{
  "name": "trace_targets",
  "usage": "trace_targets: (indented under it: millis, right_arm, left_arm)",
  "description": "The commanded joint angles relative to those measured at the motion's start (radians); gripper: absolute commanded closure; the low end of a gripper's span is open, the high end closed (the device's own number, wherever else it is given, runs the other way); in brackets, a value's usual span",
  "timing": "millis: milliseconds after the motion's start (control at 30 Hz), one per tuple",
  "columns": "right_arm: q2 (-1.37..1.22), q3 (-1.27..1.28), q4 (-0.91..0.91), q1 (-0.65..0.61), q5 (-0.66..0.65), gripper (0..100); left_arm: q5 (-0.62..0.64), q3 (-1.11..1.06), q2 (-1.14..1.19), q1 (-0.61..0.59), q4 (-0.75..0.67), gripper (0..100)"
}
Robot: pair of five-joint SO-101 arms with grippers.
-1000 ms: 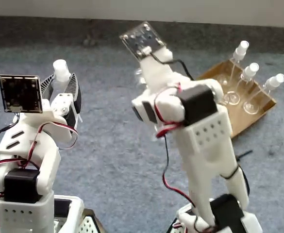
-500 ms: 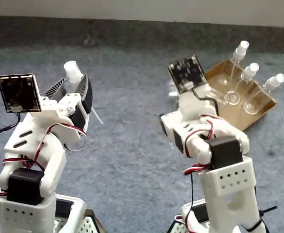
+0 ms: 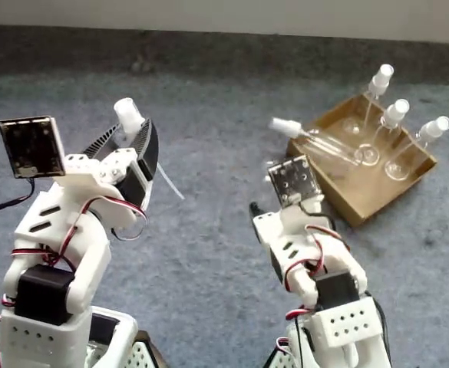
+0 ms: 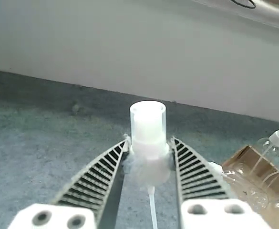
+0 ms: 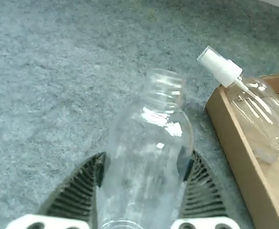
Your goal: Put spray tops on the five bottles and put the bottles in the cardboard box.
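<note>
My left gripper is shut on a white spray top, held up above the carpet with its thin dip tube hanging down. In the high view that spray top sticks out above the left gripper. My right gripper is shut on a clear bottle with a bare, open neck, low over the carpet just short of the cardboard box. The right arm is folded back near its base. Three capped bottles stand in the box, and another capped bottle lies over its near edge.
Grey carpet covers the table, with open floor between the two arms and in front of the box. A pale wall runs along the far side. The lying bottle's spray head juts out past the box edge.
The right arm has drawn back and dropped low toward its base. The left arm has shifted a little right with the spray top.
</note>
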State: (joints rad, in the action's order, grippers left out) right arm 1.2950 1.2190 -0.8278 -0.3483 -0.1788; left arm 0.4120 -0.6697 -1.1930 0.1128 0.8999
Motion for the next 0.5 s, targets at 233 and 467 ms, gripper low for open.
trace_targets:
  millis: [233, 467]
  right_arm:
    - [0.286, 0.182, 0.074, -0.027, -0.012, 94.9]
    - [0.407, 0.363, 0.22, -0.097, -0.015, 94.8]
  left_arm:
    - [0.213, 0.012, -0.016, 0.012, -0.167, 97]
    - [0.209, 0.015, -0.007, 0.022, -0.35, 97]
